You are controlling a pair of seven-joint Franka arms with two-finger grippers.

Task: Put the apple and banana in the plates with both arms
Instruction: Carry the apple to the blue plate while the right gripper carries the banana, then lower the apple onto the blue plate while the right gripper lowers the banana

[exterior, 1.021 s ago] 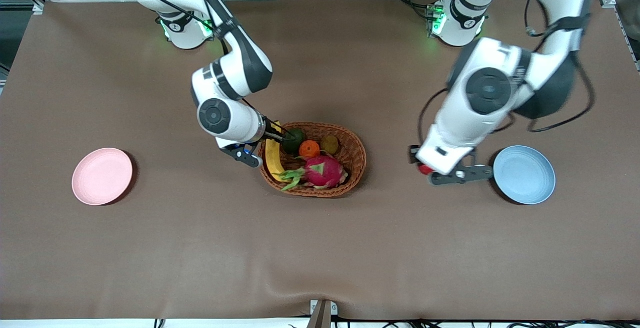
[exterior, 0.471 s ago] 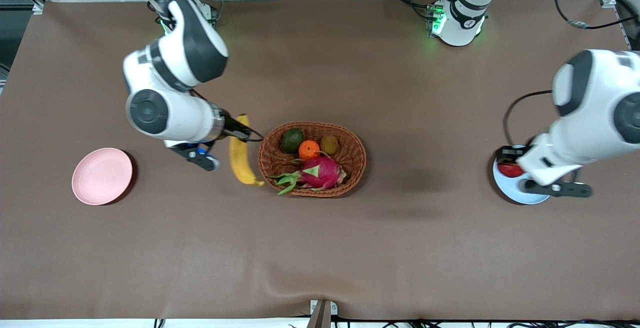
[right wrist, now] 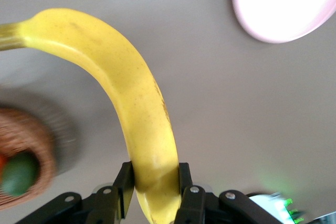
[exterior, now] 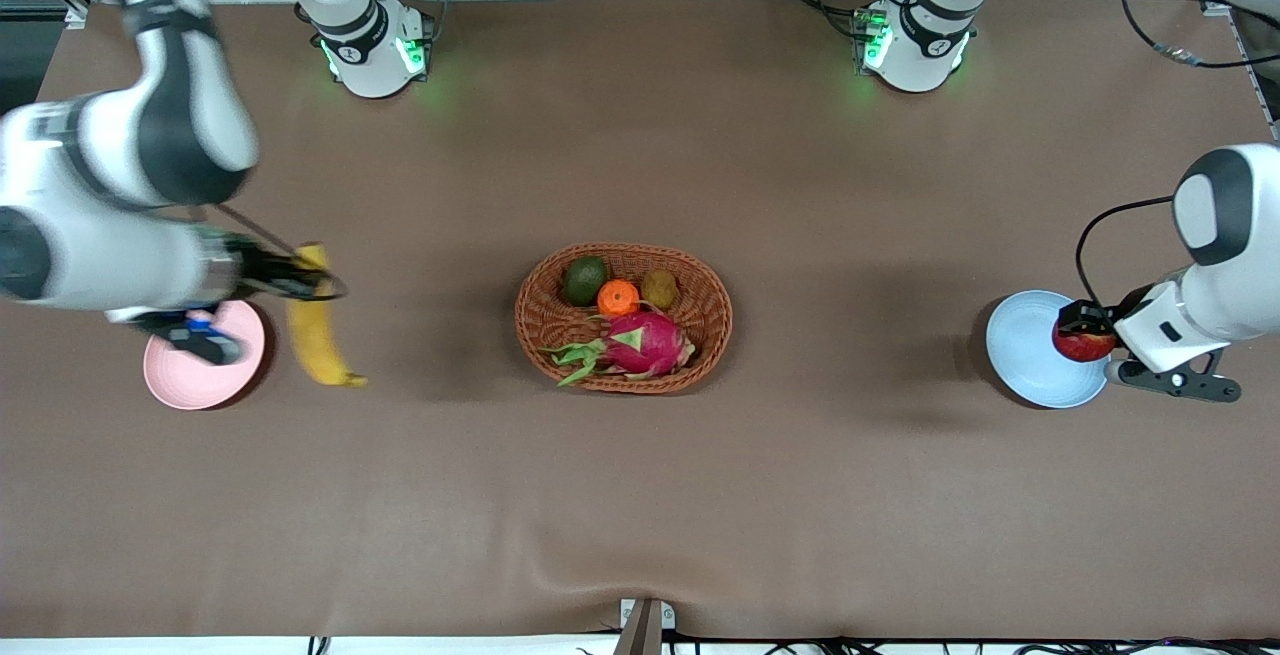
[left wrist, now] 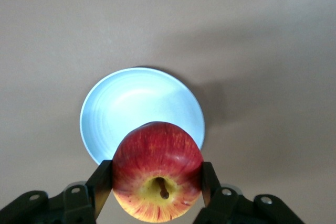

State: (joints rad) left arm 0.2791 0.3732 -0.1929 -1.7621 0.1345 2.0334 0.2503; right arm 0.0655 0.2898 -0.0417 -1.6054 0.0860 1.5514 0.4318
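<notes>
My left gripper (exterior: 1078,327) is shut on the red apple (exterior: 1084,343), holding it in the air over the rim of the light blue plate (exterior: 1025,350). In the left wrist view the apple (left wrist: 157,169) sits between my fingers above the blue plate (left wrist: 126,108). My right gripper (exterior: 300,280) is shut on the yellow banana (exterior: 318,335), which hangs in the air beside the pale pink plate (exterior: 185,380). In the right wrist view the banana (right wrist: 131,98) is clamped near one end and the pink plate (right wrist: 283,3) lies off to one side.
A brown wicker basket (exterior: 715,325) stands mid-table between the plates. It holds a pink dragon fruit (exterior: 640,342), an orange fruit (exterior: 618,297), a green avocado (exterior: 585,280) and a brownish fruit (exterior: 659,288). Its edge shows in the right wrist view (right wrist: 37,150).
My right arm lifted the banana out of the basket and carried it toward the pink plate. My left arm carried the apple over the blue plate to its rim at the left arm's end.
</notes>
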